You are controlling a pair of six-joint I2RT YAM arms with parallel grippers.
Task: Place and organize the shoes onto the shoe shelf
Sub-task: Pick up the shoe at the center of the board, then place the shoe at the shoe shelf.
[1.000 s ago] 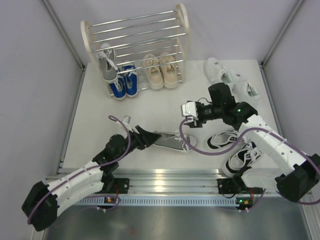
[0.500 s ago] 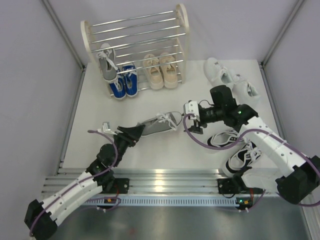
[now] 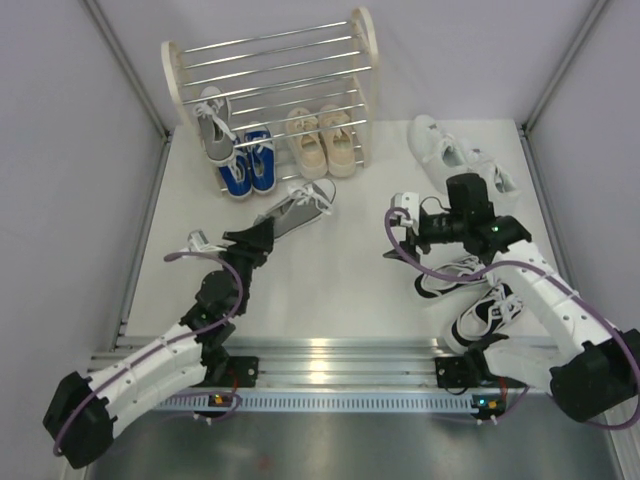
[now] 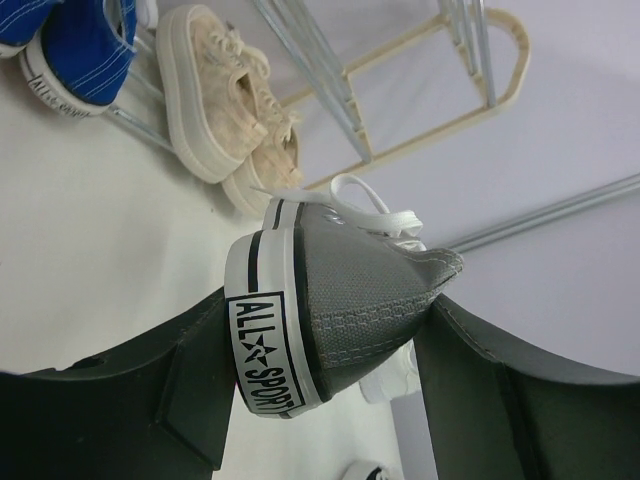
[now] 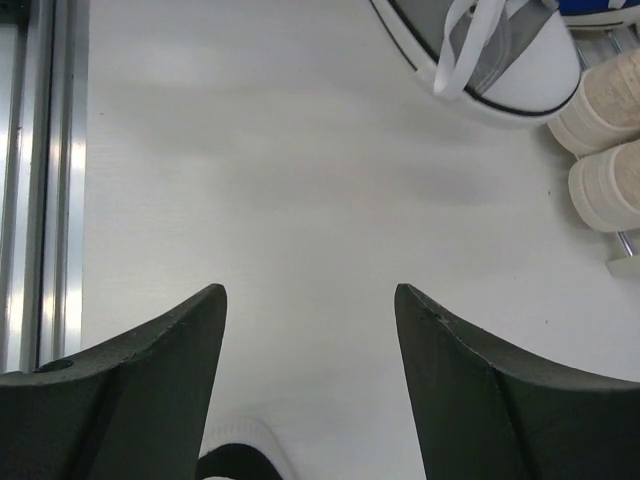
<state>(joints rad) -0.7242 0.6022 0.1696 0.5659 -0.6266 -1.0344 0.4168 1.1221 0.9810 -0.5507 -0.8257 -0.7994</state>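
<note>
- Left gripper [image 4: 328, 312]: jaws clamped on the heel of the held grey shoe [image 3: 297, 206], whose toe points to 1 o'clock.
- Shoe shelf [image 3: 268, 75]: at 12 o'clock from that shoe. It carries the shelved grey shoe [image 3: 213, 125] at left, the blue pair [image 3: 247, 172] at that shoe's 5 o'clock, and the beige pair [image 3: 322, 142] at right.
- Right gripper [image 5: 308, 300]: jaws apart and empty, over the table [image 5: 300, 180].
- White shoes [image 3: 445, 145]: at 1 o'clock from the right gripper.
- Black-and-white shoes [image 3: 470, 295]: at 5 o'clock from it.
</note>
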